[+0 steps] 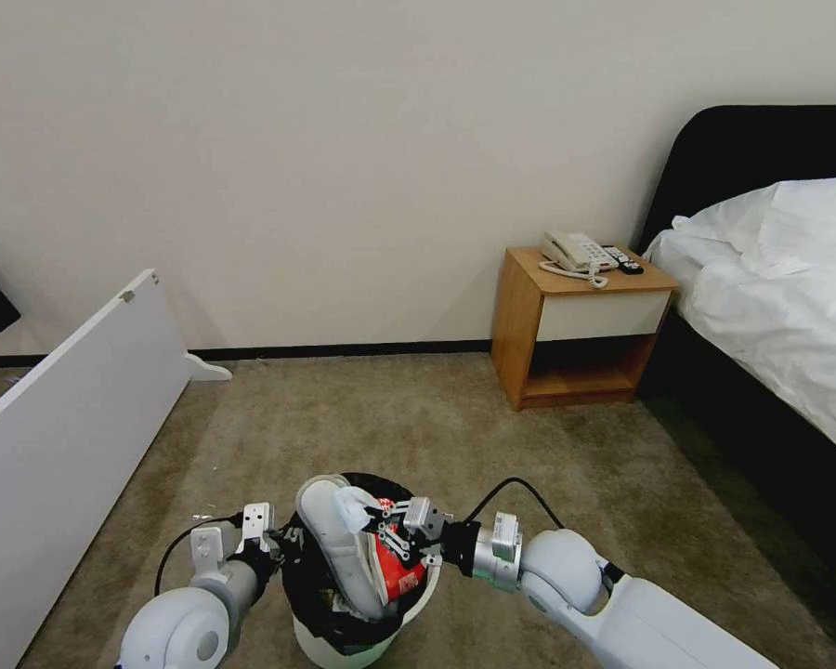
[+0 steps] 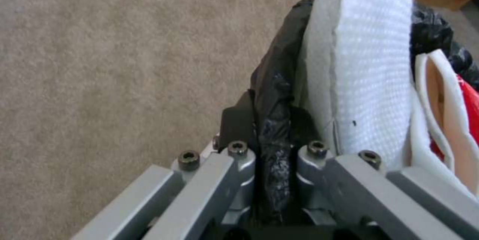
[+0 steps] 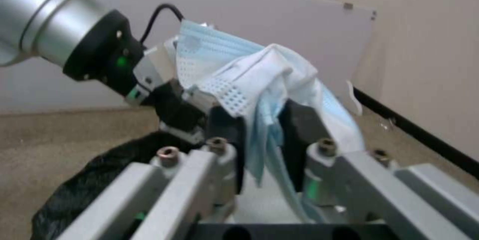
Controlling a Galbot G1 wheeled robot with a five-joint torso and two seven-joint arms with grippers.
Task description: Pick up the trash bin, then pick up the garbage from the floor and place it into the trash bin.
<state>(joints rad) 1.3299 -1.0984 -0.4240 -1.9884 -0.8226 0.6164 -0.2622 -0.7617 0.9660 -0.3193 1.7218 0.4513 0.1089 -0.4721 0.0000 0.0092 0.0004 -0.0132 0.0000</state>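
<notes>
The trash bin (image 1: 344,650), white with a black liner (image 2: 272,83), is at the bottom centre of the head view, above the grey-brown floor (image 1: 455,437). My left gripper (image 1: 283,539) is shut on its rim and liner, seen close up in the left wrist view as left gripper (image 2: 272,146). A white slipper (image 1: 330,539) (image 2: 369,75) and a red-white packet (image 1: 395,567) stick out of the bin. My right gripper (image 1: 367,520) (image 3: 262,128) hovers over the bin's opening, letting go of one piece of garbage, a crumpled pale blue and white face mask (image 3: 254,79) (image 1: 351,506).
A white board (image 1: 65,427) leans along the left. A wooden nightstand (image 1: 576,325) with a phone (image 1: 574,251) stands against the wall at the right, beside a bed (image 1: 771,307) with white bedding. Bare carpet lies between them.
</notes>
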